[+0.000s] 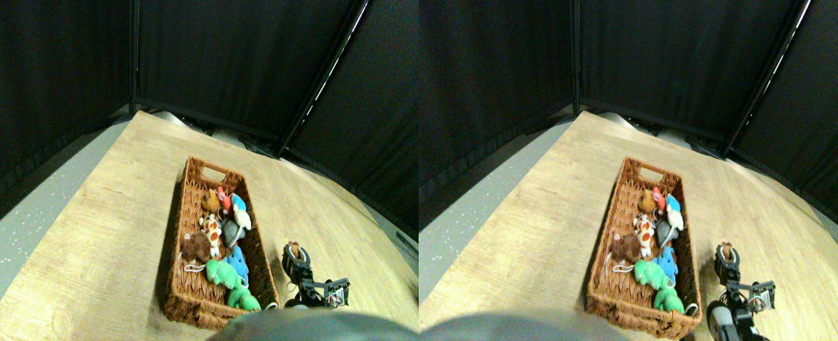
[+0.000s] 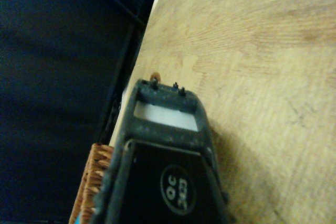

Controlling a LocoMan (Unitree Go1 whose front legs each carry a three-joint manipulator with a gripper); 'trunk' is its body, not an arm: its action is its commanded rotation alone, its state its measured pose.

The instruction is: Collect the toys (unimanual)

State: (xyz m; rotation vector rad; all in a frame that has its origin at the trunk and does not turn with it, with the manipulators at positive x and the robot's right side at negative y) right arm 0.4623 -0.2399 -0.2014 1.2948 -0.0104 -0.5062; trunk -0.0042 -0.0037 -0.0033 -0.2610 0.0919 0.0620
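Right gripper (image 1: 293, 250) pinches a small brown toy (image 1: 292, 248) just beside the basket (image 1: 177, 213) — other toys (image 1: 223, 241) lie inside

plush toys (image 1: 221, 238) heaped in basket (image 1: 177, 213), one brown toy (image 1: 293, 249) outside

Stereo pair view: wide-angle, high above the near edge of the tabletop (image 1: 106, 234), facing forward and down; black curtains behind the far edge. Wrist view: rides behind the tool (image 1: 295, 257), close over the wood, turned on its side, looking along the jaw. Shared: tool, tabletop grain, right wall of the basket (image 1: 262, 266).
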